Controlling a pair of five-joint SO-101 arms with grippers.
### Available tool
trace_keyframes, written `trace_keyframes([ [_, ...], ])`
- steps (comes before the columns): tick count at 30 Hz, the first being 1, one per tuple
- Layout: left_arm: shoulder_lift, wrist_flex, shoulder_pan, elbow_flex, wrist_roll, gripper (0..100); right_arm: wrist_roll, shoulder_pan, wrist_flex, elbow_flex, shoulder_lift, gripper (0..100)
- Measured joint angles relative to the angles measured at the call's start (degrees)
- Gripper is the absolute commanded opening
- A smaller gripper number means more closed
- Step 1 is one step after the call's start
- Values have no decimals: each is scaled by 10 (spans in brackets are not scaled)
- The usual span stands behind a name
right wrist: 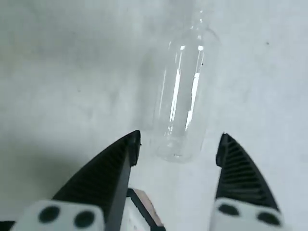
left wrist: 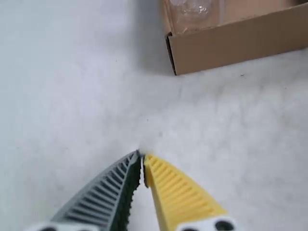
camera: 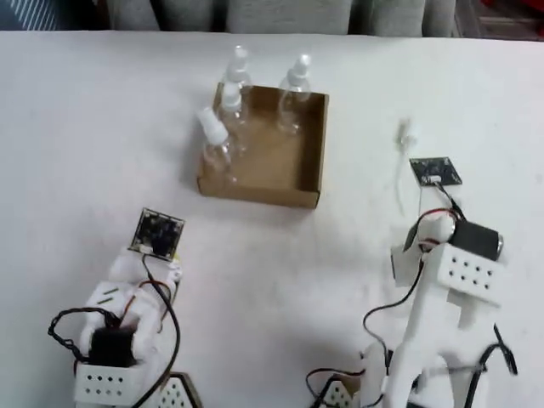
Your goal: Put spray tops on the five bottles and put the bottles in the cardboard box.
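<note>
A clear bottle (right wrist: 185, 96) lies on the white table with its base toward my right gripper (right wrist: 179, 140), which is open, one finger on each side of the base, a little short of it. From above, this bottle (camera: 400, 174) looks faint, with a white spray top (camera: 407, 134) at its far end; I cannot tell if the top is seated. The cardboard box (camera: 306, 183) holds several bottles (camera: 223, 127) with spray tops. My left gripper (left wrist: 142, 158) is shut and empty, low over the table, short of the box's corner (left wrist: 173, 53).
The right arm (camera: 446, 263) stands at the front right and the left arm (camera: 127, 314) at the front left. Bare white table lies between them and the box. Grey chair backs (camera: 280, 13) line the far edge.
</note>
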Motion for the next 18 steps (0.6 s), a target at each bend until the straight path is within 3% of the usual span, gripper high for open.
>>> trace_keyframes([
  [18, 0, 0, 16, 0, 0, 23, -74, -12, -154, 0, 182, 234],
])
